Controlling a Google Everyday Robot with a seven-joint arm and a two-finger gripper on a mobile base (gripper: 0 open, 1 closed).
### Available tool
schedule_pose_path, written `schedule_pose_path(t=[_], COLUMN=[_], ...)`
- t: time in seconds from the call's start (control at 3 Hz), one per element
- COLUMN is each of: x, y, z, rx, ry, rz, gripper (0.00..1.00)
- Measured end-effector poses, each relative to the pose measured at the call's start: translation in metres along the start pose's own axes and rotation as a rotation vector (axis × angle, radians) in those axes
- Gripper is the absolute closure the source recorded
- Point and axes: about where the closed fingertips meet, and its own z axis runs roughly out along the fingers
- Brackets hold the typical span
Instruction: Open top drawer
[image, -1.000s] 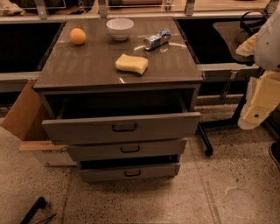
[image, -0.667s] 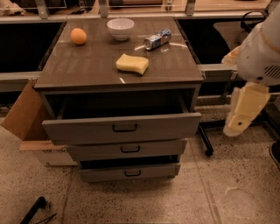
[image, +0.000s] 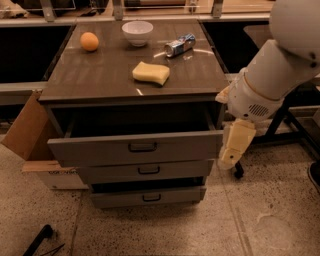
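Camera view: the top drawer (image: 100, 150) stands pulled out beneath the front edge of the cabinet top (image: 100, 75). The gripper (image: 235, 146) hangs just beside the drawer's right front corner; it is spread wide open. An orange (image: 89, 41) sits near the back-left corner, a sponge (image: 151, 73) toward the middle.
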Motion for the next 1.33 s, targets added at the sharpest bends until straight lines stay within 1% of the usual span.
schedule_pose_path(t=[0.33, 0.67, 1.0, 1.33], x=[-0.012, -0.012, -0.018, -0.030], y=[0.003, 0.003, 0.003, -0.001], z=[0.029, 0.030, 0.048, 0.089], rx=[-0.054, -0.054, -0.090, -0.129], ry=[-0.040, -0.040, -0.040, -0.050], rz=[0.002, 0.002, -0.026, -0.069], gripper=[0.00, 0.00, 0.00, 0.00])
